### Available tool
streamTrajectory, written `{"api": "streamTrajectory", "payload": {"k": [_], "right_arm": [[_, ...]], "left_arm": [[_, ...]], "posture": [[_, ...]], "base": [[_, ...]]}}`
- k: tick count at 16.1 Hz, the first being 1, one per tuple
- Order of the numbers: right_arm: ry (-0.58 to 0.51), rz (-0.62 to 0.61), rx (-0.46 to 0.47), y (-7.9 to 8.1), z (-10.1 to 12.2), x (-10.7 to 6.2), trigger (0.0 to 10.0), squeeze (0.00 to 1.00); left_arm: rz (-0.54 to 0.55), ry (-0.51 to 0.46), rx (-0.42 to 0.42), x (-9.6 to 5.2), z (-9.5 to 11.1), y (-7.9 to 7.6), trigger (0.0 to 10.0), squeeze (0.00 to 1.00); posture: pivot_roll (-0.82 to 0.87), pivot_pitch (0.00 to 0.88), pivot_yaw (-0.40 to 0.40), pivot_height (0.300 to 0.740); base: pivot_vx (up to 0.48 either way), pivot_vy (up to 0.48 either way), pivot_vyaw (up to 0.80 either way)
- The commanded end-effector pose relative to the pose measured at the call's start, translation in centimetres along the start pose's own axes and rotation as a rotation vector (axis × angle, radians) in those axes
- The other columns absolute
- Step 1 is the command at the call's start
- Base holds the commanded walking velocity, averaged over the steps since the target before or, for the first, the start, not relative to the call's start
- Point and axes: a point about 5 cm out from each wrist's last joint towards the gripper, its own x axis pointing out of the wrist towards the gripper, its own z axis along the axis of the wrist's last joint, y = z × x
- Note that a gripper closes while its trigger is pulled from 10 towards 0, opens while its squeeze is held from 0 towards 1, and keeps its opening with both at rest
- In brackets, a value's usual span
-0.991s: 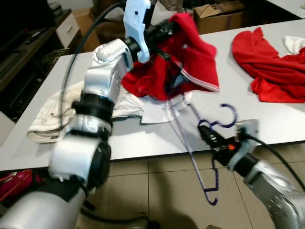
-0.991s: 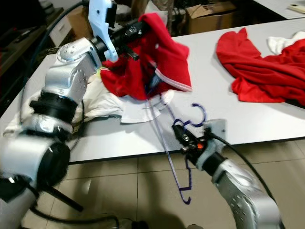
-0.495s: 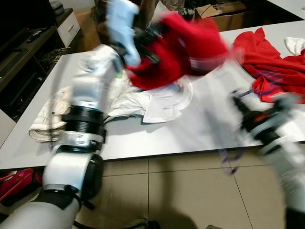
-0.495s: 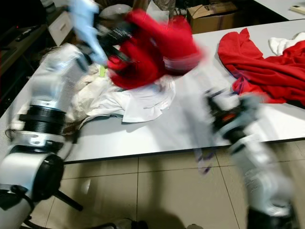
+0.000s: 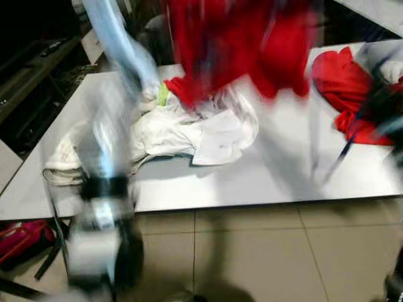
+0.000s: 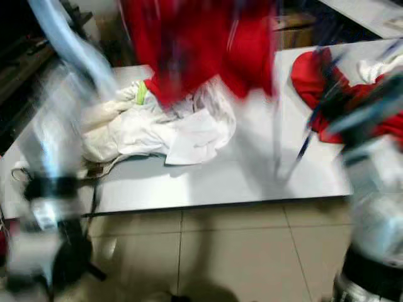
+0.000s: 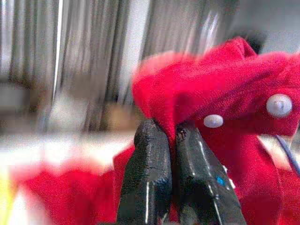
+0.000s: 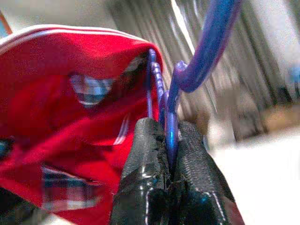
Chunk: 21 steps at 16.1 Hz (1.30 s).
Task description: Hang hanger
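Hanger (image 8: 206,47) blue, thin, hook-topped.

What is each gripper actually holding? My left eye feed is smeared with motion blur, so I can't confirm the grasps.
Observer: In the left wrist view, the left gripper is pinched shut on a fold of the red shirt, close to two white buttons.
Operator: And the right one?
Observer: The right wrist view shows the right gripper shut on the purple hanger, just below its hook.
Operator: Is the hanger near the shirt?
Observer: Yes, the hanger wire runs up against the shirt's collar opening, where a plaid lining shows.
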Motion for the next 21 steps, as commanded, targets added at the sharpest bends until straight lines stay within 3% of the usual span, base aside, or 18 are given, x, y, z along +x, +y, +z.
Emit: {"api": "streamTrajectory", "payload": {"k": [1, 2, 4, 5, 6, 8, 9, 11, 13, 14, 17, 18, 20, 21], "right_arm": [[0.100, 0.019, 0.004, 0.8, -1.9, -0.2, 10.0, 0.00], [0.160, 0.024, 0.033, 1.1, -3.1, -0.9, 10.0, 0.00], [0.199, 0.021, 0.053, 1.2, -3.9, -1.7, 10.0, 0.00], [0.211, 0.016, 0.057, 1.1, -4.3, -2.1, 10.0, 0.00], [0.211, 0.021, 0.061, 1.1, -4.3, -2.2, 10.0, 0.00], [0.215, 0.035, 0.077, 1.2, -4.4, -2.6, 10.0, 0.00], [0.217, 0.040, 0.084, 1.4, -4.5, -2.7, 10.0, 0.00], [0.215, 0.060, 0.100, 1.7, -4.6, -2.8, 10.0, 0.00], [0.211, 0.101, 0.120, 2.4, -4.6, -2.5, 10.0, 0.00], [0.216, 0.118, 0.122, 2.5, -4.6, -2.4, 10.0, 0.00], [0.221, 0.147, 0.132, 2.9, -4.4, -2.2, 10.0, 0.00], [0.222, 0.152, 0.134, 3.0, -4.4, -2.2, 10.0, 0.00], [0.228, 0.171, 0.137, 3.3, -4.5, -2.1, 10.0, 0.00], [0.230, 0.179, 0.138, 3.4, -4.5, -2.1, 10.0, 0.00]], "left_arm": [[0.022, 0.061, 0.006, -0.5, -1.1, -0.9, 0.0, 0.00], [0.028, 0.110, -0.033, -1.2, -2.5, -1.6, 0.0, 0.00], [0.026, 0.155, -0.045, -1.7, -3.2, -2.0, 1.9, 0.00], [0.041, 0.206, -0.015, -2.3, -3.8, -2.0, 3.4, 0.00], [0.058, 0.223, 0.004, -2.6, -4.0, -1.7, 10.0, 0.00], [0.030, 0.237, 0.047, -3.3, -4.0, -0.7, 10.0, 0.00], [0.017, 0.266, 0.083, -3.8, -4.0, -0.1, 10.0, 1.00], [0.029, 0.362, 0.129, -4.8, -4.5, 1.5, 10.0, 1.00], [0.081, 0.541, 0.223, -6.6, -4.8, 5.1, 10.0, 1.00], [0.071, 0.536, 0.237, -6.7, -4.0, 5.9, 10.0, 1.00], [0.018, 0.478, 0.236, -6.1, -2.0, 6.0, 10.0, 1.00], [-0.007, 0.458, 0.190, -5.8, -1.9, 5.6, 10.0, 1.00], [-0.140, 0.337, -0.041, -4.3, -1.3, 2.9, 10.0, 1.00], [-0.136, 0.288, -0.117, -3.6, -1.0, 2.8, 10.0, 1.00]], "posture": [[-0.16, 0.000, 0.133, 0.740], [-0.16, 0.000, 0.128, 0.740], [-0.16, 0.000, 0.127, 0.740], [-0.16, 0.000, 0.127, 0.740], [-0.16, 0.000, 0.133, 0.740], [-0.16, 0.000, 0.133, 0.740], [-0.16, 0.000, 0.133, 0.740], [-0.16, 0.000, 0.129, 0.740], [-0.16, 0.000, 0.126, 0.740], [-0.17, 0.000, 0.117, 0.740], [-0.17, 0.000, 0.111, 0.740], [-0.17, 0.000, 0.112, 0.740], [-0.18, 0.000, 0.114, 0.740], [-0.18, 0.000, 0.119, 0.740]], "base": [[0.000, 0.000, 0.00], [0.000, 0.000, 0.00], [0.000, 0.000, 0.00], [0.000, 0.000, 0.00], [0.000, 0.000, 0.00], [0.000, 0.000, 0.00], [0.000, 0.000, 0.00], [0.000, 0.000, 0.00], [0.000, 0.000, 0.00], [0.000, 0.000, 0.00], [0.000, 0.000, 0.00], [0.000, 0.000, 0.00], [0.000, 0.000, 0.00], [0.000, 0.000, 0.00]]}}
